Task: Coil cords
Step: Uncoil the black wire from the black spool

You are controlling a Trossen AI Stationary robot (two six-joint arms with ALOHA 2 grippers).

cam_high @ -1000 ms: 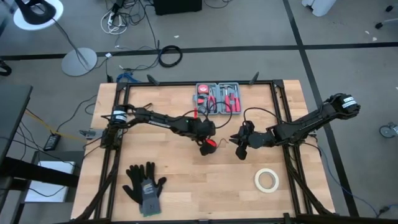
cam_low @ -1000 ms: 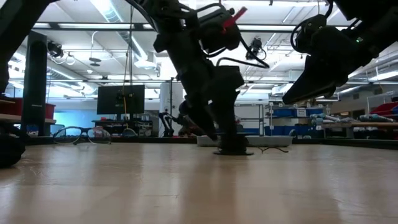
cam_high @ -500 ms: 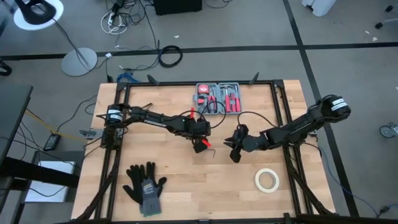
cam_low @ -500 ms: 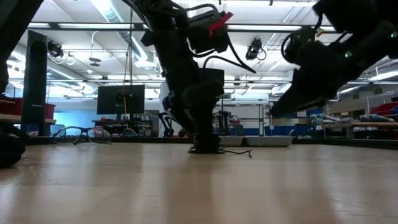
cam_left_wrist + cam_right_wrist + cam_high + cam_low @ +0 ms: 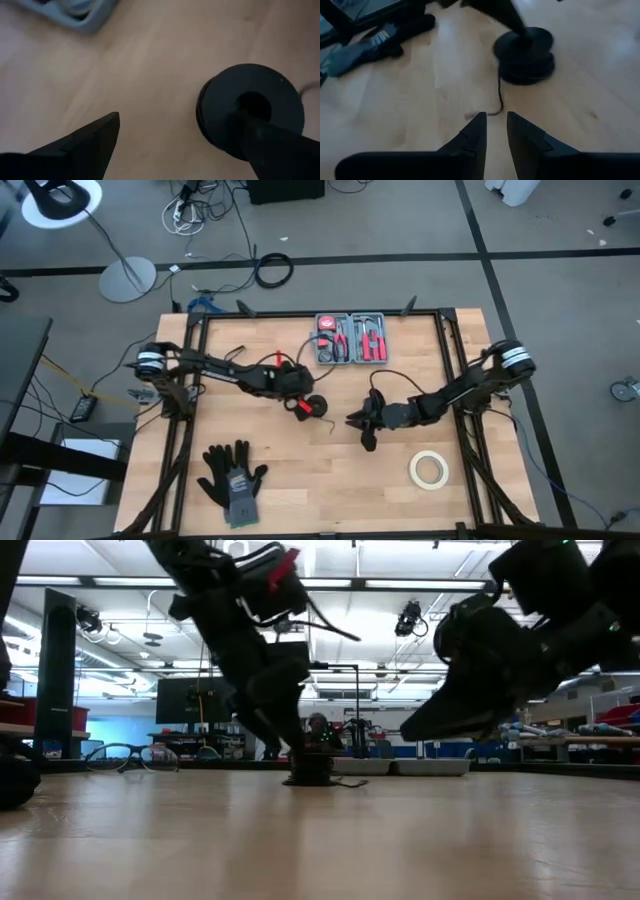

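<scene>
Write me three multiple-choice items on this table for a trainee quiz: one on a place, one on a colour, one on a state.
1. Where is the tape roll?
A. by the right arm
B. by the gloves
C. in the tool case

2. What colour are the gloves?
A. red
B. black and grey
C. white

3. How is the left gripper?
A. open at the puck
B. shut on the tape
C. out of view

Key: 1 A, it lies at the table's right side. 2 B, the high view shows them dark. 3 A, one finger stands wide of the puck.
</scene>
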